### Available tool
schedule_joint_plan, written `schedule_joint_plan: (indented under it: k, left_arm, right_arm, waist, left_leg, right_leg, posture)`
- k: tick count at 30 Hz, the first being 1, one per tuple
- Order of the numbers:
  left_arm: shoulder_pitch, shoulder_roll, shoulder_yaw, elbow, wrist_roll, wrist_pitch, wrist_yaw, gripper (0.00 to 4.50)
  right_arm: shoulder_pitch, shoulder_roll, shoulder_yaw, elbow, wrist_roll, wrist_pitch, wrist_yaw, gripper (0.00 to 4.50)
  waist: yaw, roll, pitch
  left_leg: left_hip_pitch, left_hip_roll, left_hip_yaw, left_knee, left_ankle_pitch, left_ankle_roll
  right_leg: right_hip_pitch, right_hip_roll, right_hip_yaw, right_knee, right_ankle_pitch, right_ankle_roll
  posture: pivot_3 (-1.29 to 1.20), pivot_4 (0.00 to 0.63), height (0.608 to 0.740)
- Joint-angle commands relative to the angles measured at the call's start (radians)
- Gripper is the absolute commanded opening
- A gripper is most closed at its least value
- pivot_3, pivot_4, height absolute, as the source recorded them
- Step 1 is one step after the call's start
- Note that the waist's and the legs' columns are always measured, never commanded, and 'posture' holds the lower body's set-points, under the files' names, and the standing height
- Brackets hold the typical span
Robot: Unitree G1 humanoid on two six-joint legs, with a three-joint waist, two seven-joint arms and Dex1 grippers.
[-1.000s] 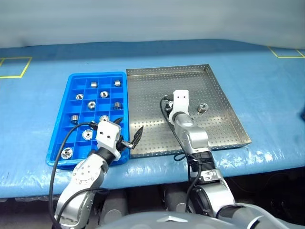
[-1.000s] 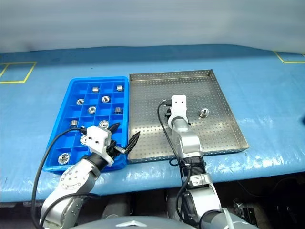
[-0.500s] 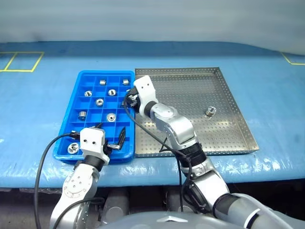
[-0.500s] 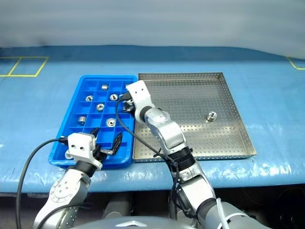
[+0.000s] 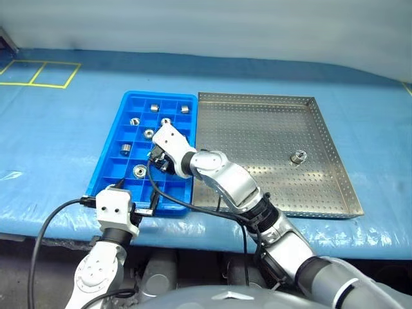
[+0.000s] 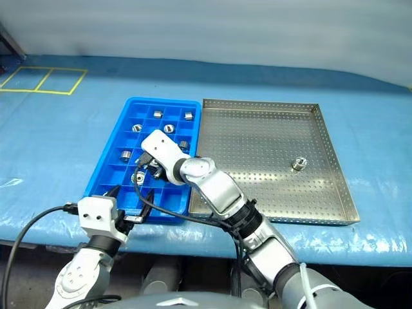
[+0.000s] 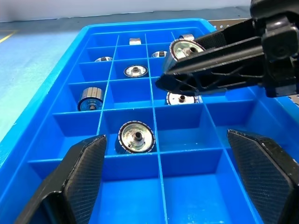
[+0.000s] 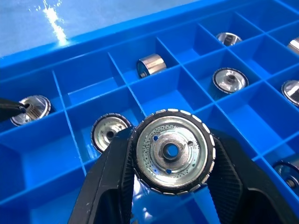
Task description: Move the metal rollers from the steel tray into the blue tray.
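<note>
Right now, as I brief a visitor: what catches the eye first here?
The right gripper clamps a metal roller above the blue tray, whose compartments already hold several. One lone roller lies in the steel tray beside it. The left gripper hangs open at the blue tray's near end.

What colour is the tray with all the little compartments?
Bright blue; the blue tray shows best in the left wrist view.

Head cams look fwd and down over both trays from the table's near edge. Wrist cams sit real close above blue tray [image 5: 143,151], both sharing its compartments w/ head views.
</note>
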Motion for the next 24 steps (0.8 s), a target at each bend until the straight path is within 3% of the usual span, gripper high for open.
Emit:
schedule_joint_plan:
  k: [1,7,13,21,24]
  left_arm:
    - [0.005,0.016,-0.020,-0.054,-0.009,-0.022,-0.029,4.50]
    - [0.005,0.021,-0.035,-0.044,-0.017,-0.024,-0.052,4.50]
    - [-0.003,0.020,-0.040,-0.037,-0.013,-0.024,-0.062,4.50]
    - [-0.021,0.022,-0.035,-0.032,-0.017,-0.015,-0.071,4.50]
    - [-0.033,0.027,-0.032,-0.029,-0.021,-0.013,-0.084,4.50]
  right_arm:
    - [0.002,-0.043,0.002,-0.087,0.004,0.047,0.028,1.79]
    - [0.036,-0.123,0.017,-0.111,0.025,0.131,0.075,1.79]
    - [0.053,-0.130,0.030,-0.115,0.036,0.158,0.079,1.79]
    - [0.078,-0.114,-0.011,-0.147,0.050,0.153,0.055,4.41]
    - [0.098,-0.081,-0.089,-0.176,0.069,0.120,0.025,4.46]
  waist:
    - [0.002,0.000,0.000]
    - [0.000,0.000,0.000]
    - [0.001,0.000,-0.001]
    - [0.005,0.001,-0.003]
    - [0.005,0.001,-0.003]
  left_leg:
    - [0.000,0.000,0.000,0.000,0.000,0.000]
    - [0.000,0.000,0.001,-0.001,0.000,0.000]
    - [0.000,0.000,0.001,-0.001,0.000,0.000]
    - [0.000,0.000,0.001,0.000,0.000,0.000]
    - [0.000,0.000,0.000,0.003,0.000,0.000]
  right_leg:
    - [0.000,0.000,0.000,0.000,0.000,0.000]
    - [-0.001,0.000,0.000,0.000,0.000,-0.001]
    - [-0.001,0.000,0.000,0.000,0.000,-0.001]
    - [0.001,-0.001,0.000,0.000,0.000,0.000]
    - [0.002,-0.001,0.000,0.000,0.000,0.000]
  posture:
    - [0.32,0.150,0.740]
    - [0.29,0.150,0.740]
    - [0.28,0.150,0.740]
    - [0.26,0.150,0.740]
    - [0.24,0.150,0.740]
